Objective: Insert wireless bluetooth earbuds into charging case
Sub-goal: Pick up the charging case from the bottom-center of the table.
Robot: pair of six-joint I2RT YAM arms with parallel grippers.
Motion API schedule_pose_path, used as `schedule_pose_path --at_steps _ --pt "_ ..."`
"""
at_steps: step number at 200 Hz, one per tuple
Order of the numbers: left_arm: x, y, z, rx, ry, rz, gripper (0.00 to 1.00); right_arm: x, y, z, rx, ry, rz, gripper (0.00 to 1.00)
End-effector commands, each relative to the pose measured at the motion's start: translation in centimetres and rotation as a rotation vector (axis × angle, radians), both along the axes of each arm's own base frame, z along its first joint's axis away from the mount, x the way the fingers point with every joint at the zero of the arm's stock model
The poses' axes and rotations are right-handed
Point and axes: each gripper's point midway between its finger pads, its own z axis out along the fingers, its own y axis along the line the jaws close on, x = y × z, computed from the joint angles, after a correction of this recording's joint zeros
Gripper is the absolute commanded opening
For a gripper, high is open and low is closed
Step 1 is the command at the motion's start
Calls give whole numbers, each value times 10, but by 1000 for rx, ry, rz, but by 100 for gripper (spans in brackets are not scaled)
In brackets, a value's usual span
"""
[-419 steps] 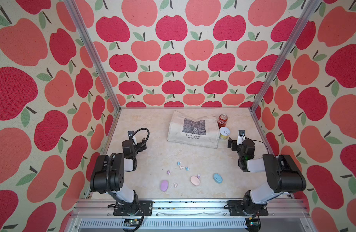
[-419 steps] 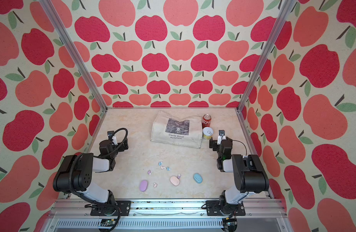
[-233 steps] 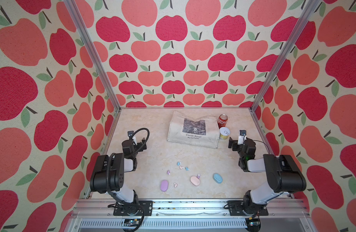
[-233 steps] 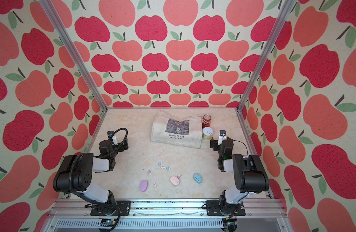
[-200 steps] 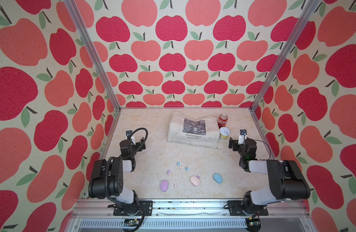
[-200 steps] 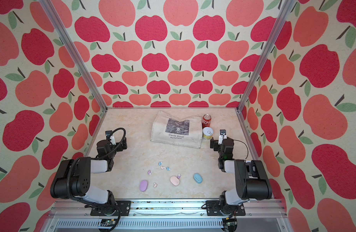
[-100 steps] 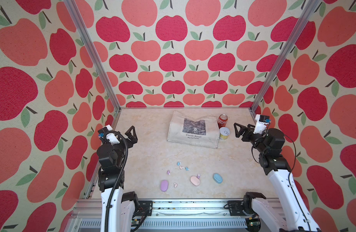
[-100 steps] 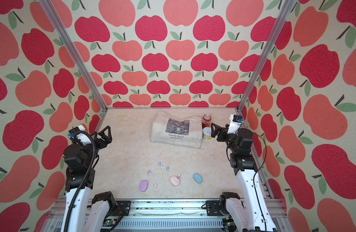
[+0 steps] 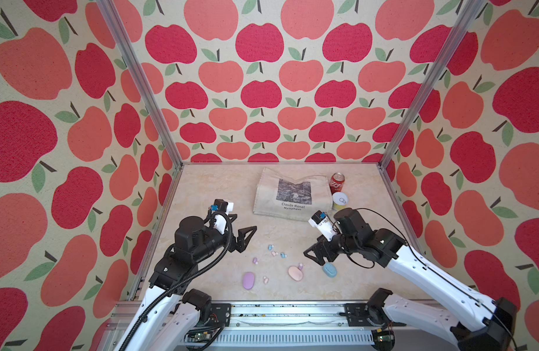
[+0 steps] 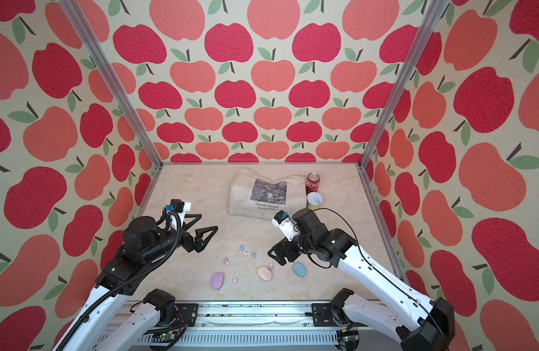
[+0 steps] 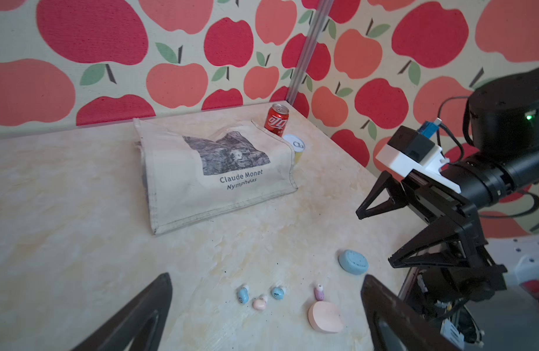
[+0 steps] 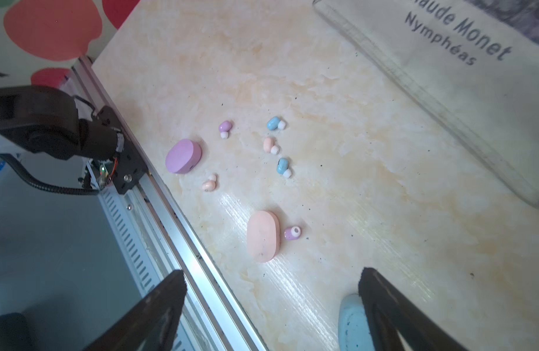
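In the right wrist view the blue case is cut off and partly hidden behind a finger of the right hand, which stands wide open and empty well above it. The left hand is also wide open, holding nothing. The six earbuds lie loose on the desk between both hands.

Six tiny pastel earbuds lie scattered beside three closed oval cases.

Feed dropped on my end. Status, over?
Both open, empty: left gripper, right gripper, the latter well above blue case. Six earbuds loose on table, none inserted. Clear path; bag, cans farther back.
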Motion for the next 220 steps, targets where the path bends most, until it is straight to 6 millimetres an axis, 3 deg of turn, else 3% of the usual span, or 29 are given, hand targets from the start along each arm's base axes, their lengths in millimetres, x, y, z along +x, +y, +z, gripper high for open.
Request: schedule_pose_path --at_steps 1,58,93,164,220 --pt "-9 -1 -16 224 -101 -46 99 -10 -4 -29 -152 -41 80 90" --pt "-46 -16 -8 342 -280 -226 99 -25 23 -83 -356 -114 228 86" --pt "-57 -8 2 359 -251 -237 99 -22 35 -96 -363 -150 213 85" --pt "-64 7 5 381 -226 -205 99 -27 52 -135 -509 -84 334 86" --pt "-62 9 2 402 -239 -201 99 -22 55 -145 -567 -75 345 80"
